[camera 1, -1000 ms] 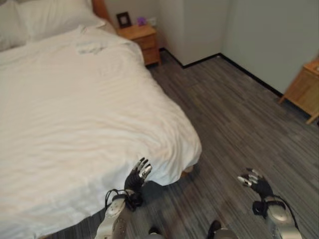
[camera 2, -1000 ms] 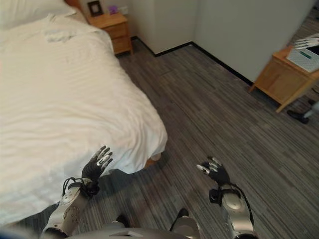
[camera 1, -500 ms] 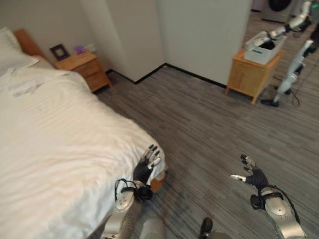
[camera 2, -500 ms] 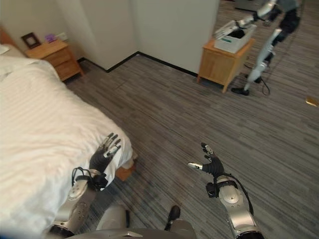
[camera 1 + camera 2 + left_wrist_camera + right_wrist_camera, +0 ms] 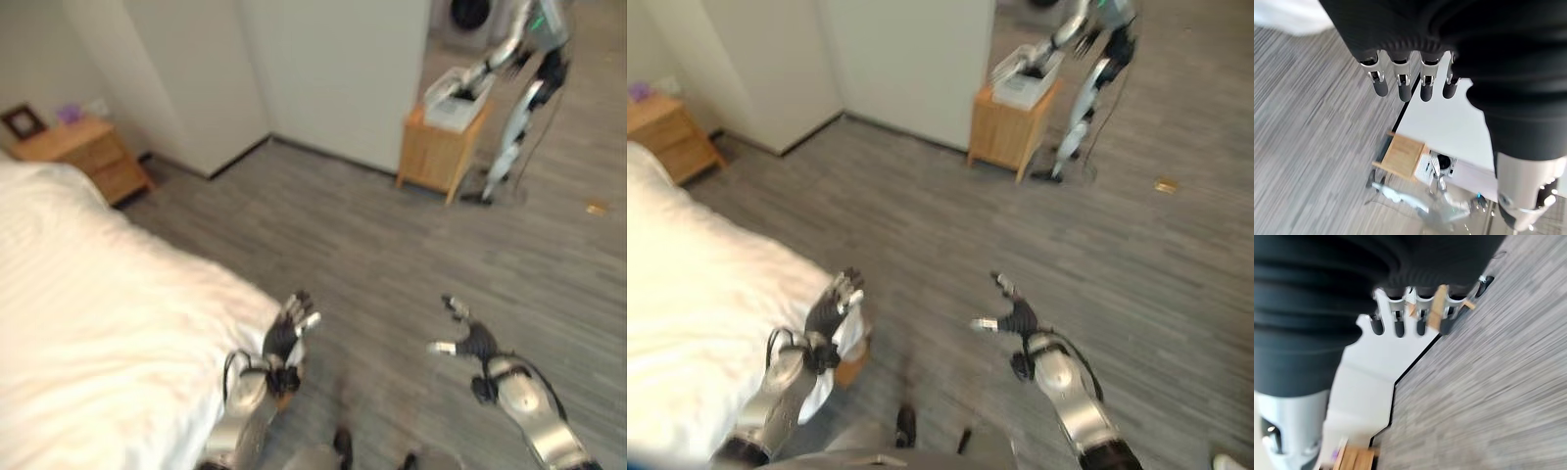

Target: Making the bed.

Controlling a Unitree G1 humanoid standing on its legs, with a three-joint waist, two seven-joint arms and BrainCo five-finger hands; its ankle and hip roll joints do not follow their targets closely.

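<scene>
Bed [image 5: 88,333]: rectangular, under a smooth white sheet with faint stripes; rounded foot corner.
Left robot hand [image 5: 286,338]: at the bed's foot corner, fingers straight, holding nothing.
Right robot hand [image 5: 468,341]: over the floor, well clear of the bed, fingers spread, empty.
Floor [image 5: 353,235]: grey, streaked plank pattern.
Nightstand [image 5: 83,157]: boxy, light wood, beside the bed's head end.
Wooden cabinet [image 5: 438,157]: across the floor from the bed, another robot [image 5: 524,73] reaching over it.

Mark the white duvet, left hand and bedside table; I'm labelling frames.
white duvet [image 5: 108,333]: left eye view, top surface.
left hand [image 5: 286,338]: left eye view, back of hand.
bedside table [image 5: 83,157]: left eye view, drawer front.
</scene>
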